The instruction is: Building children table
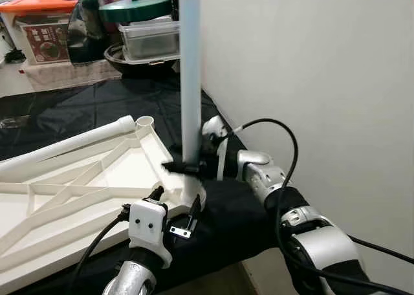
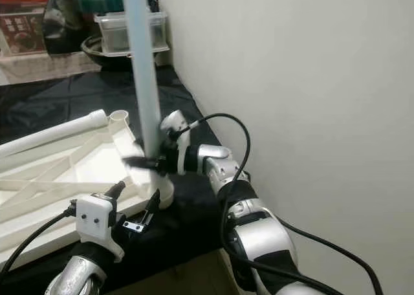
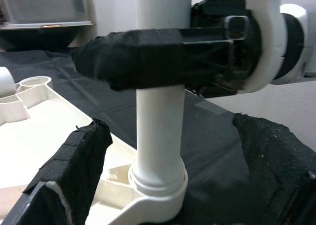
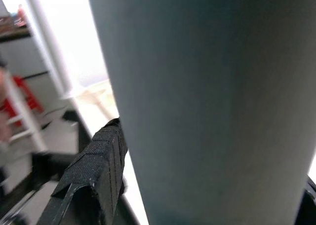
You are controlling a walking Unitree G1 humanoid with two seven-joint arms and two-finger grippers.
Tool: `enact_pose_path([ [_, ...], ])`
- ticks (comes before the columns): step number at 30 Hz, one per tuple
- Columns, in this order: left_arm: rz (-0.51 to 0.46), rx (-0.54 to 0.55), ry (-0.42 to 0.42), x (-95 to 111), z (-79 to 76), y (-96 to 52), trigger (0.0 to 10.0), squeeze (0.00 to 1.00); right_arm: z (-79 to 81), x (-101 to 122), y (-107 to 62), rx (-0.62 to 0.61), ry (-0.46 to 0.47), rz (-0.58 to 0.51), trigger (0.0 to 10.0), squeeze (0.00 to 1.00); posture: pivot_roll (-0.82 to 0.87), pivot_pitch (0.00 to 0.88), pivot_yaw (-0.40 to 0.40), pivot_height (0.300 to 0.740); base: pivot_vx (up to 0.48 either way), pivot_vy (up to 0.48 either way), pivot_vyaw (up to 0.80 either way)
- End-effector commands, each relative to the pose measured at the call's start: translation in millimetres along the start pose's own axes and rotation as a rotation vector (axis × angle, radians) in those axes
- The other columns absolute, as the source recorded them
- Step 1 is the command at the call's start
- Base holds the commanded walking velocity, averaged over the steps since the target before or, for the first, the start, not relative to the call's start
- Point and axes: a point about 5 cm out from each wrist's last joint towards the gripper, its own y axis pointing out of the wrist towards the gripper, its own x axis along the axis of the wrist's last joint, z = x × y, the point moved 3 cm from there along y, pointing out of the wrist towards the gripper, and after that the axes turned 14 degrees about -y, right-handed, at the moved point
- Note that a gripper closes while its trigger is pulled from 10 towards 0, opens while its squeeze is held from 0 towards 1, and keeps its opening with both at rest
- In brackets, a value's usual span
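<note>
Left gripper [image 1: 174, 207], fingers spread wide and holding nothing, waits beside the corner socket [image 3: 158, 185] of the upturned white tabletop [image 1: 77, 185], which lies on the black-covered worktop [image 1: 97, 104]. Your right gripper [image 1: 183, 167] is clamped around the pale blue leg [image 1: 190, 75], standing upright in that socket at the tabletop's right near corner. Keep the leg plumb and press straight down until it seats. Another leg [image 1: 65, 143] lies along the far edge; lidded containers [image 1: 149, 39] crowd the worktop's far end, the wall [image 1: 310, 81] close at right.
</note>
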Motion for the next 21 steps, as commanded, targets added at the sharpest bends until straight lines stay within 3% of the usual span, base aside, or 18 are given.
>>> enact_pose_path([
  [1,0.007,-0.006,-0.002,0.3,-1.6,-1.8,10.0,0.0,7.2,2.7,10.7,0.082,-0.002,0.005,10.0,0.0,0.03,0.0,-0.025,0.74,0.0,0.0,0.0],
  [5,0.009,-0.006,-0.005,0.4,-2.4,-2.6,10.0,0.0,11.0,5.1,19.1,0.119,-0.004,0.001,9.7,0.0,0.03,0.0,-0.027,0.74,0.0,0.0,0.0],
  [6,0.009,-0.004,-0.004,0.4,-2.1,-2.8,10.0,0.0,7.7,3.9,23.0,0.072,-0.01,0.02,0.0,0.0,0.03,0.0,-0.027,0.74,0.0,0.0,0.0],
  [9,0.008,-0.003,-0.005,0.6,-2.1,-2.9,10.0,0.0,1.9,3.9,25.2,-0.001,-0.017,0.027,0.0,0.0,0.03,0.0,-0.028,0.74,0.0,0.0,0.0],
  [10,0.008,-0.002,-0.005,0.3,-2.3,-2.8,10.0,0.0,-9.4,3.4,26.3,-0.143,-0.011,0.037,0.0,0.0,0.03,0.0,-0.028,0.74,0.0,0.0,0.0],
  [16,0.008,-0.003,-0.006,0.0,-2.5,-2.8,10.0,0.0,-14.8,1.8,24.9,-0.216,-0.01,0.046,0.0,0.0,0.02,0.0,-0.024,0.74,0.0,0.0,0.0],
  [17,0.01,-0.003,-0.006,-0.5,-2.4,-2.7,10.0,0.0,-20.9,-2.1,23.0,-0.307,-0.01,0.072,0.0,0.0,0.01,0.0,-0.019,0.74,0.0,0.0,0.0],
  [18,0.01,-0.003,-0.006,-0.5,-2.4,-2.7,10.0,0.0,-20.9,-2.1,23.0,-0.307,-0.01,0.072,0.0,0.0,0.01,0.0,-0.019,0.74,0.0,0.0,0.0],
  [19,0.009,-0.003,-0.005,-0.8,-2.4,-2.3,10.0,0.0,-31.0,-6.9,18.8,-0.459,0.007,0.102,0.0,0.0,0.0,0.0,-0.019,0.74,0.0,0.0,0.0],
  [20,0.009,-0.003,-0.005,-0.8,-2.4,-2.3,10.0,0.0,-31.0,-6.9,18.8,-0.459,0.007,0.102,0.0,0.0,0.0,0.0,-0.019,0.74,0.0,0.0,0.0],
  [21,0.006,0.001,-0.005,-0.3,-1.8,-1.7,10.0,0.0,-40.4,-12.7,12.8,-0.618,0.05,0.13,0.0,0.0,0.0,0.0,-0.026,0.74,0.0,0.0,0.0],
])
